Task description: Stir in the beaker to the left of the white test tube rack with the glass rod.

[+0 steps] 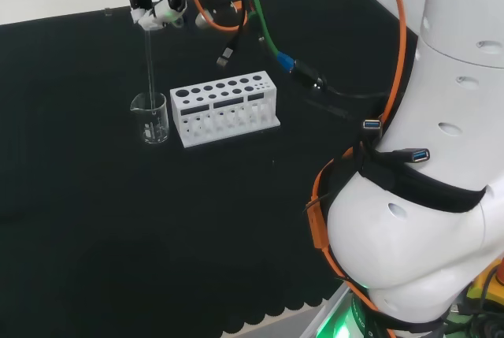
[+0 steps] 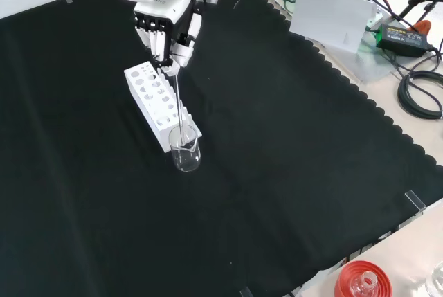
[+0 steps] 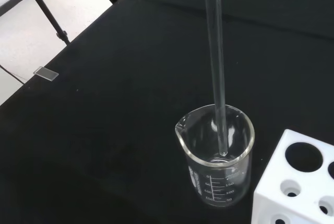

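Note:
A clear glass beaker (image 1: 150, 119) (image 2: 185, 153) (image 3: 218, 158) stands on the black cloth, just left of the white test tube rack (image 1: 225, 109) (image 2: 158, 102) (image 3: 295, 185) in the head view. The hand (image 1: 156, 1) (image 2: 166, 30) hangs above the beaker, its fingers curled round the top of a glass rod (image 1: 147, 62) (image 2: 178, 100) (image 3: 216, 62). The rod hangs nearly upright. Its lower end is inside the beaker, above the bottom, as the wrist view shows. The beaker looks empty.
The arm's big white links (image 1: 441, 165) stand at the right of the head view, with orange and green cables (image 1: 268, 35) trailing behind the rack. A red ribbed stand (image 2: 360, 282) with glassware sits at the front view's lower edge. Boxes and cables (image 2: 387, 20) lie beyond the cloth's scalloped edge.

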